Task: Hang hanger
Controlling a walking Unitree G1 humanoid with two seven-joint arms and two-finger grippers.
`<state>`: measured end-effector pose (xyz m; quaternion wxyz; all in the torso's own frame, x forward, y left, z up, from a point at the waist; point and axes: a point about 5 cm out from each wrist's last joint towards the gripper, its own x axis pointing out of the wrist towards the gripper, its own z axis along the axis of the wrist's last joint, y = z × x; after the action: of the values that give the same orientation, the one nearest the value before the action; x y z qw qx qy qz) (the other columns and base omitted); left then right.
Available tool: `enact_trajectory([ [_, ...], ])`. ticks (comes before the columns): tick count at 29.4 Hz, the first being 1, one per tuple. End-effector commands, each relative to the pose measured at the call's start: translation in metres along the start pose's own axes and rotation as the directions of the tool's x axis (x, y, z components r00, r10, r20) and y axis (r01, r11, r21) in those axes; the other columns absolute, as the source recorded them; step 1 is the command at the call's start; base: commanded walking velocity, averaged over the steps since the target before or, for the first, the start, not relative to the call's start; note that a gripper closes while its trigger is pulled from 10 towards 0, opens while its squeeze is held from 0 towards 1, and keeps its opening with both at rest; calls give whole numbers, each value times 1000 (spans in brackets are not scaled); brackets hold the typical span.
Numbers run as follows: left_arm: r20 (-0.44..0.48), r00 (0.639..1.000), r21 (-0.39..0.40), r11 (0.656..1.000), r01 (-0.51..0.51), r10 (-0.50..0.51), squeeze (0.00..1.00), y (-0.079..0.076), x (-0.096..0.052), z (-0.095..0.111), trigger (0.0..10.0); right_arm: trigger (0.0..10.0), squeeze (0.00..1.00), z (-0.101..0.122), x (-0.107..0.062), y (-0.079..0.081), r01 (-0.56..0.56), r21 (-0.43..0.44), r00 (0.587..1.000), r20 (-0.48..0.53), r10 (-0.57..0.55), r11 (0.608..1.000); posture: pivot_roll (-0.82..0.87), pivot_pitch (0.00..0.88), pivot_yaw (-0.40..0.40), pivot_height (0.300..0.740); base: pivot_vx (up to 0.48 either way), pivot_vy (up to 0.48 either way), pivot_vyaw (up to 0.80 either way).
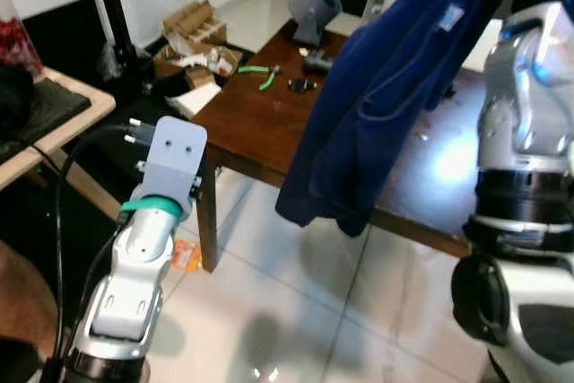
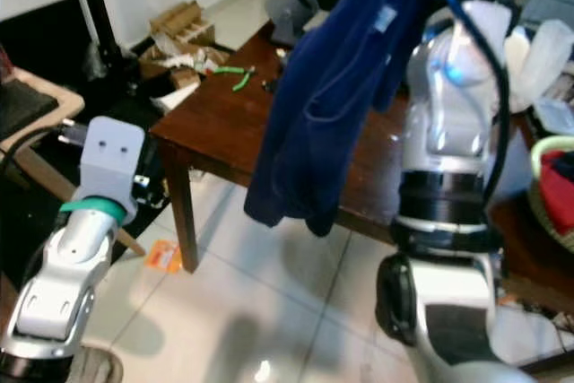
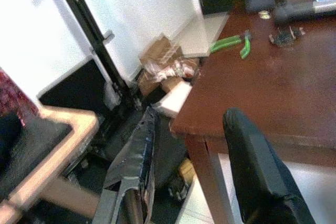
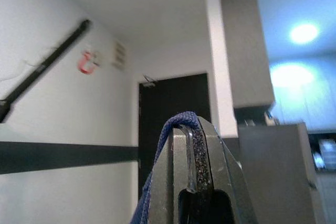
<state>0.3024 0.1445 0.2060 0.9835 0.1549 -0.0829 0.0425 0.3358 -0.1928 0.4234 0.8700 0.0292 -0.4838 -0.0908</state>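
A dark blue garment [image 1: 386, 87] hangs from high up at the right, draped down in front of the brown table [image 1: 251, 127]. My right arm [image 2: 453, 114] is raised beside it. In the right wrist view the right gripper [image 4: 190, 129] is shut, with the blue cloth [image 4: 157, 171] running over one finger; the hanger itself is hidden in the cloth. A black slanted bar [image 4: 44, 61] crosses the wall beyond it. My left gripper [image 3: 191, 116] is open and holds nothing, low by the table's corner; its grey wrist mount [image 1: 175, 154] shows in the eye views.
Green pliers [image 1: 265, 74], small dark parts and a grey fan-like object [image 1: 314, 2] lie on the table. A black stand pole [image 1: 112, 6], cardboard boxes [image 1: 190, 21] and a wooden side table [image 1: 67, 118] are to the left. A green-rimmed basket [image 2: 543, 163] sits at right.
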Motion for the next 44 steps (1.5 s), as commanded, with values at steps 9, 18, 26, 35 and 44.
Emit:
enact_trajectory([
  [9, 85, 996, -25, 1000, -7, 9, 0, -3, -8, 4, 10000, 10000, 0, 0, -1, -28, 146, 9, 989, -9, -146, 989, 65, 0, 17, 740, 472, 0, -320],
  [18, 61, 998, 1, 1000, 13, -13, 0, 0, -12, 2, 10000, 10000, 0, -32, -21, -61, 176, -182, 974, -110, -198, 967, 67, 3, 14, 740, 465, 0, -800],
  [26, 158, 968, 25, 980, 196, -197, 0, -8, -21, 11, 10000, 10000, 0, -77, -73, -45, -167, -240, 939, -333, 81, 956, 68, 14, 9, 740, 56, 0, -800],
  [35, 144, 971, 34, 982, 187, -190, 0, -11, -26, 8, 10000, 10000, 0, -87, -150, 38, -536, 215, 708, -411, 574, 816, 68, 23, 4, 740, 0, 0, -89],
  [44, 125, 976, 26, 984, 177, -179, 0, -11, -26, 9, 10000, 10000, 0, -120, -187, 60, -608, 122, 613, -556, 561, 785, 84, 47, -14, 740, 0, 0, 0],
])
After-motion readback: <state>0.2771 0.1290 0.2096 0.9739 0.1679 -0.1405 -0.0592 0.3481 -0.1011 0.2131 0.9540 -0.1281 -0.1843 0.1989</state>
